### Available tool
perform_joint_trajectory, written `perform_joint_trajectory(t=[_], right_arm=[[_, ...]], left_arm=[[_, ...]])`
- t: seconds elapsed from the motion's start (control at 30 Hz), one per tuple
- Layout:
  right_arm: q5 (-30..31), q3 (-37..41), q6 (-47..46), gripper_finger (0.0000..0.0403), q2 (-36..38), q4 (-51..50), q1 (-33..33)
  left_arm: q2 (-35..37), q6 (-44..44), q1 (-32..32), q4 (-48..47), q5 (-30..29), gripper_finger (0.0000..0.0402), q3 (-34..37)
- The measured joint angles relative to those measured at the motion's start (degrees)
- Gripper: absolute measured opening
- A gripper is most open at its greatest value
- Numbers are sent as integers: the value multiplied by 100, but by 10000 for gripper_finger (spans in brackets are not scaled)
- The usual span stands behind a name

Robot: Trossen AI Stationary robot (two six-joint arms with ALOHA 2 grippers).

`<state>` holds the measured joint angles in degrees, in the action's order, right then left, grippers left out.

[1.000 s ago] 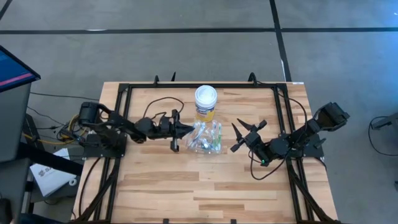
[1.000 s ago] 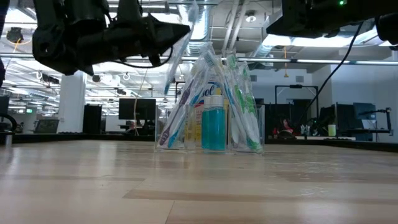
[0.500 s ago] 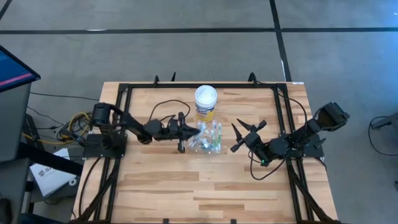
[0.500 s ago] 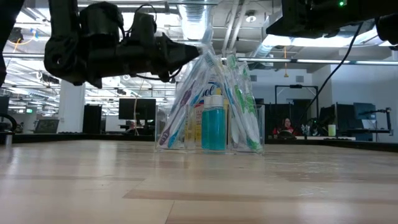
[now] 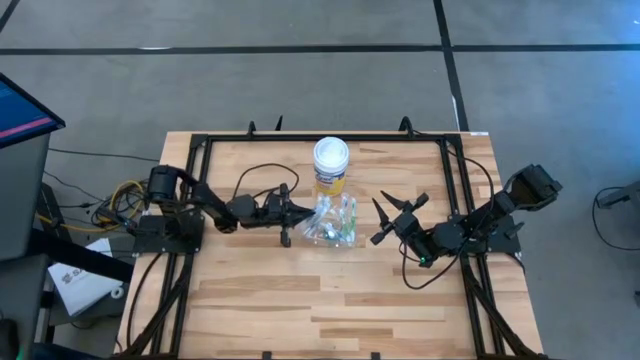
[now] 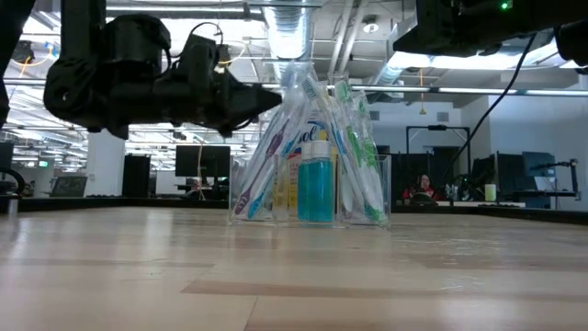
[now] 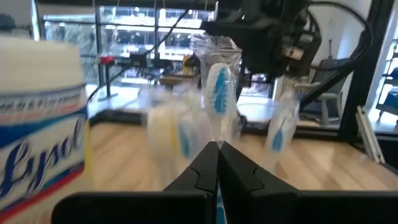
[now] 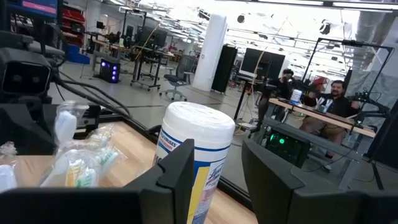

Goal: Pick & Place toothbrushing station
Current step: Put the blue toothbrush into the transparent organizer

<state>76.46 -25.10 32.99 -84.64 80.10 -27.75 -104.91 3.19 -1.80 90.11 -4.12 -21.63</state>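
Observation:
A small clear cup (image 5: 333,225) stands mid-table on its base. It holds several wrapped toothbrushes (image 6: 354,138) that fan upward, and a teal tube (image 6: 316,188). My left gripper (image 5: 303,211) is shut and lies about level. Its tips (image 6: 276,92) are at the left side of the toothbrushes' upper ends, and in the left wrist view a wrapped brush head (image 7: 217,87) stands straight ahead of my left gripper (image 7: 217,149). My right gripper (image 5: 376,221) waits open to the right of the cup, apart from it. My left gripper's shut tips stand level at the wrapped toothbrushes' upper ends (image 6: 292,87), coming from the table's left. I cannot tell whether they touch the wrappers.
A white-lidded yellow jar (image 5: 331,163) stands just behind the cup, and it fills the left of the left wrist view as the jar (image 7: 37,124). A black frame (image 5: 200,140) borders the wooden tabletop. Bare wood lies toward the near edge.
My left gripper has sunk from above the toothbrush tops to the level of their upper ends. It first reached a little toward the cup, then drew slightly back toward the table's left. It has stayed shut.

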Motion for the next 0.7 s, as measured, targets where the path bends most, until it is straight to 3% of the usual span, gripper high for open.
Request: perform_joint_trajectory(t=[0.7], right_arm=[[-1, 0, -4, 124, 0, -59, 2]], left_arm=[[368, 236, 0, -220, -438, 0, 720]])
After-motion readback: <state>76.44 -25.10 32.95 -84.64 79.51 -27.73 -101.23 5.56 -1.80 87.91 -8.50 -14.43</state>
